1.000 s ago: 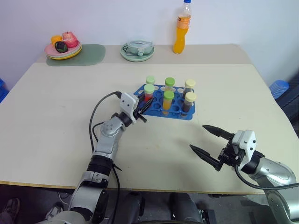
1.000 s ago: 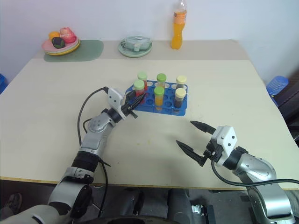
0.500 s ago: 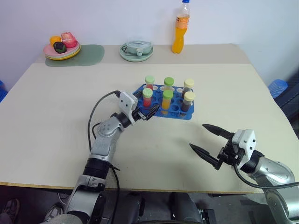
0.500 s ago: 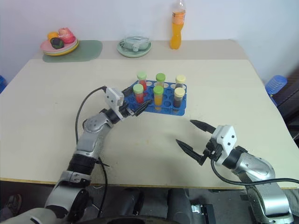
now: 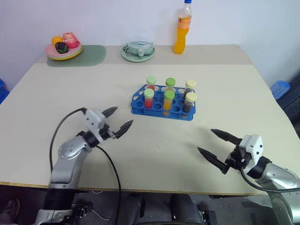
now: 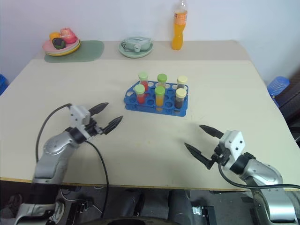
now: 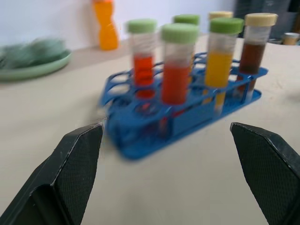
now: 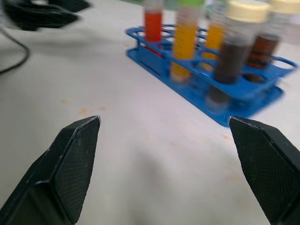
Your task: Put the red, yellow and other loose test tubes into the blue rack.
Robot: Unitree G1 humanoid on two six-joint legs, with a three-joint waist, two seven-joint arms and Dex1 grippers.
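Tabletop (image 5: 225, 84): pale, flat and bare near the front edge; you have no loose tube lying on it that can be made out.

Blue rack (image 5: 138, 99): sits mid-tabletop, ahead of and between both arms, well apart from each. Thin moulded plastic, so judge it light and stiff. It would likely slide or tip if you push a tube in at an angle or catch its rim. If you must steady it, take an end wall, low down, not the perforated top plate.

Tubes: six stand upright in the holes. Two red (image 5: 149, 99), two yellow-orange (image 5: 167, 102), two dark brown (image 5: 189, 103); green caps on the red and orange, cream caps on the brown. Judge them as smooth, round, rigid plastic with liquid inside: slippery across a two-finger pinch and inclined to roll if laid down. Grip the upper barrel just under the cap, where the cap lip would stop a slip. Squeeze moderately; keep vertical.

Left tool (image 5: 117, 120): released, fingers spread wide, grasping nothing, over the tabletop.

Right tool (image 5: 219, 146): likewise released and empty, near the front edge on your right.

Judgement: the rack appears only partly loaded.
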